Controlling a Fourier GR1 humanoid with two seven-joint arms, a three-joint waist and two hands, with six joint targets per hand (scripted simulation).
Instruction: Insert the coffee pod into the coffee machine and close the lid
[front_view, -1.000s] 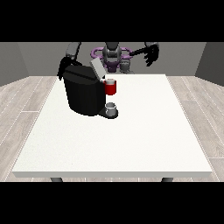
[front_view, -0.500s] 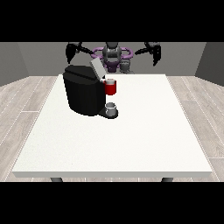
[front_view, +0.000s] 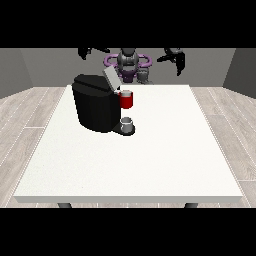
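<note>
The black coffee machine stands on the white table, left of centre at the back. Its grey lid is tilted up at the machine's top right. A red thing at the machine sits under the lid on the front. A small grey thing rests on the machine's base. Another grey thing stands at the table's far edge near the robot's body. The hand at the view's left and the hand at the view's right hang high above the far edge, fingers stretched, holding nothing.
The robot's purple and grey torso is behind the table's far edge. White table surface stretches in front of and to the right of the machine. Wooden floor surrounds the table.
The hand at the view's left has lifted off the machine's top and swung up and inward. The hand at the view's right moved slightly outward. The lid still stands tilted up.
</note>
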